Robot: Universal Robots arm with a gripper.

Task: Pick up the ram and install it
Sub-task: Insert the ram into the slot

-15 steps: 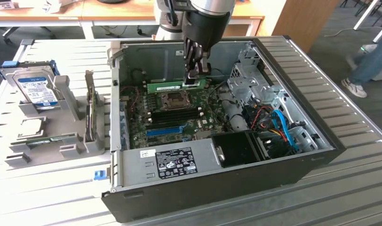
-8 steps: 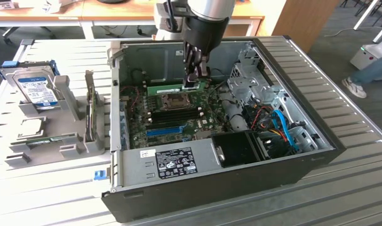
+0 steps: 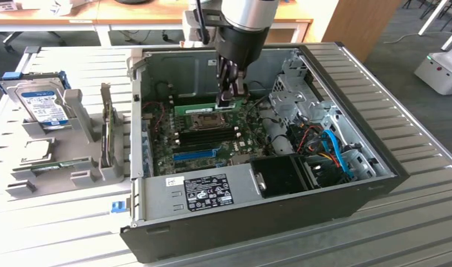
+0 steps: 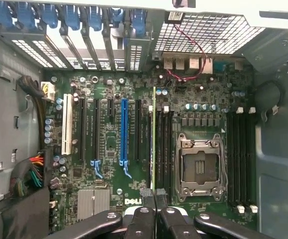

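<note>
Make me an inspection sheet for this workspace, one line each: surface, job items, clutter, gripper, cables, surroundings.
Surface: ribbed grey metal table carrying an open computer case.
Job's things: the ram is held inside the case, alongside the processor socket; whether it is seated cannot be told.
Clutter: hard drive standing in a grey holder at the exterior view's left.
Grippers: gripper fingers shut on the ram.
Cables: blue and orange cables in the case; red wire by the rear grille.
Surroundings: wooden desks behind; white machine at the exterior view's right.
</note>
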